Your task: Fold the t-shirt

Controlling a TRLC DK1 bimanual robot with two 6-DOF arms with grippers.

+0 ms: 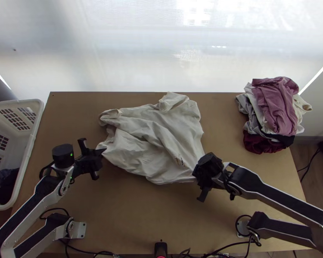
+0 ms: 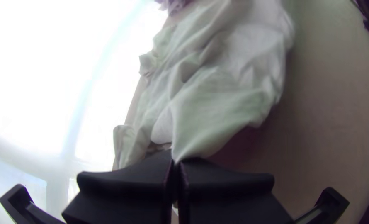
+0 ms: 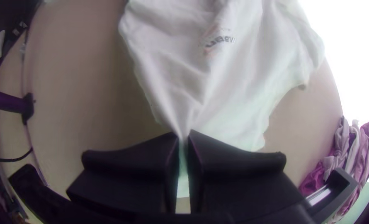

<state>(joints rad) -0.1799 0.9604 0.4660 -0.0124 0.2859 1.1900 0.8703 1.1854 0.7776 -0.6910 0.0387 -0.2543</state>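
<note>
The off-white t-shirt (image 1: pixel 153 137) lies rumpled across the middle of the table, with creases running through it and a small print near its lower right. At its left lower edge is my left gripper (image 1: pixel 102 155); in the left wrist view the left gripper (image 2: pixel 176 164) is shut on a pinch of the shirt (image 2: pixel 217 103). My right gripper (image 1: pixel 197 175) is at the lower right edge of the cloth. In the right wrist view the right gripper (image 3: pixel 183 139) is closed on a gathered bit of the shirt (image 3: pixel 234 83), pulling folds toward its fingertips.
A pile of clothes (image 1: pixel 275 107), pink, white, grey and dark red, sits at the table's back right. A white basket (image 1: pixel 30 142) with dark cloth inside stands beyond the left edge. Bare wood (image 1: pixel 148 215) lies in front of the shirt.
</note>
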